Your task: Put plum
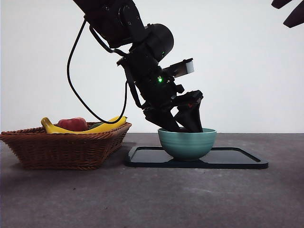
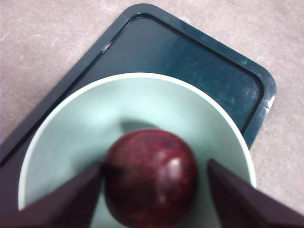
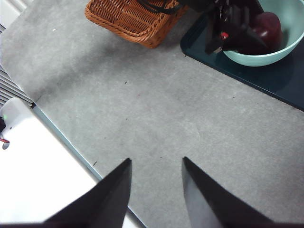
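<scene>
The plum (image 2: 151, 178), dark maroon and glossy, sits low inside the teal bowl (image 2: 95, 118). The bowl stands on the dark tray (image 2: 190, 57). My left gripper (image 2: 154, 161) reaches down into the bowl with its jaws on either side of the plum. One jaw is against the plum and a narrow gap shows at the other, so the gripper is open. In the front view the left gripper (image 1: 187, 124) dips behind the bowl's (image 1: 186, 142) rim and the plum is hidden. The right wrist view shows the plum (image 3: 268, 26) in the bowl. My right gripper (image 3: 156, 161) is open and empty, high above the grey table.
A wicker basket (image 1: 61, 147) stands left of the tray (image 1: 237, 159), holding a yellow banana (image 1: 104, 126) and a brighter red fruit (image 1: 72, 124). The right arm shows only as a black tip (image 1: 289, 14) at the top right corner. A white surface (image 3: 42, 180) borders the table.
</scene>
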Tool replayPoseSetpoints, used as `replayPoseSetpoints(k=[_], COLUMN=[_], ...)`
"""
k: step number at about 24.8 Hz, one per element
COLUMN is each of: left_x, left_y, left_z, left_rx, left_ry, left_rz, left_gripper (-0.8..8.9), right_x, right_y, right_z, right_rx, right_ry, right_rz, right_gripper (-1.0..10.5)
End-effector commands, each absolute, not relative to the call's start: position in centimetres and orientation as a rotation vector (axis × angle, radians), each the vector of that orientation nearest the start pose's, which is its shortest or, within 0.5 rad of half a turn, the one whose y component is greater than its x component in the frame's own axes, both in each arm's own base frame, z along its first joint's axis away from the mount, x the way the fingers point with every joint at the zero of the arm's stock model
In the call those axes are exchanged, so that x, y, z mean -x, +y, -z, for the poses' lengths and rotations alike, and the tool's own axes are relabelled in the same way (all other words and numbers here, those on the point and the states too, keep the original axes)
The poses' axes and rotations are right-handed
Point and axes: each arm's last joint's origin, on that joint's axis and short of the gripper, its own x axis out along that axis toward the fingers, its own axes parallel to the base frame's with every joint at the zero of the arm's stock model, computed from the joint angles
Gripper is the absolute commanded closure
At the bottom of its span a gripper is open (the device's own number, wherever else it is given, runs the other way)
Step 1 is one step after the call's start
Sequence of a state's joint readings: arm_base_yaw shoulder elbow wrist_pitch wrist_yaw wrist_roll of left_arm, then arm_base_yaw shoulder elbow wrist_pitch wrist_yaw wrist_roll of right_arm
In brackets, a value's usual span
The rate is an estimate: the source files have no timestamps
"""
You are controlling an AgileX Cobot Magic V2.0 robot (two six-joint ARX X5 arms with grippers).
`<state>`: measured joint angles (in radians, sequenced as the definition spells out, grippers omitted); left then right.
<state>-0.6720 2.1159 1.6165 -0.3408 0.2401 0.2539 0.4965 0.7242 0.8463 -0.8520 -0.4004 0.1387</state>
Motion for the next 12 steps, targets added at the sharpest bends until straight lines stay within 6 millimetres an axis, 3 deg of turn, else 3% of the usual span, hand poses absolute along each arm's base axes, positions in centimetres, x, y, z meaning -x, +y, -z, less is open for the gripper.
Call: replayPoseSetpoints(k=[1, 3, 12], left_x=[-36.1, -36.07, -36.05], left_y=[-30.27, -30.25, -30.02], left_z=[-18.76, -18.73, -19.7], left_rx=[-0.43, -0.43, -0.41], left_ry=[0.729, 0.734, 0.719], left_rz=[0.983, 0.983, 0.973], left_gripper=[5.17, 5.69, 5.7], right_x=[-10.81, -10.81, -10.82], right_y=[7.25, 7.25, 7.25], right_z=[-30.61, -30.61, -30.61], right_rx=[-0.092, -0.092, -0.092], right_ry=[0.809, 0.808, 0.809], right_rz=[-0.809, -0.809, -0.809], right_gripper=[7.7, 7.7, 7.7])
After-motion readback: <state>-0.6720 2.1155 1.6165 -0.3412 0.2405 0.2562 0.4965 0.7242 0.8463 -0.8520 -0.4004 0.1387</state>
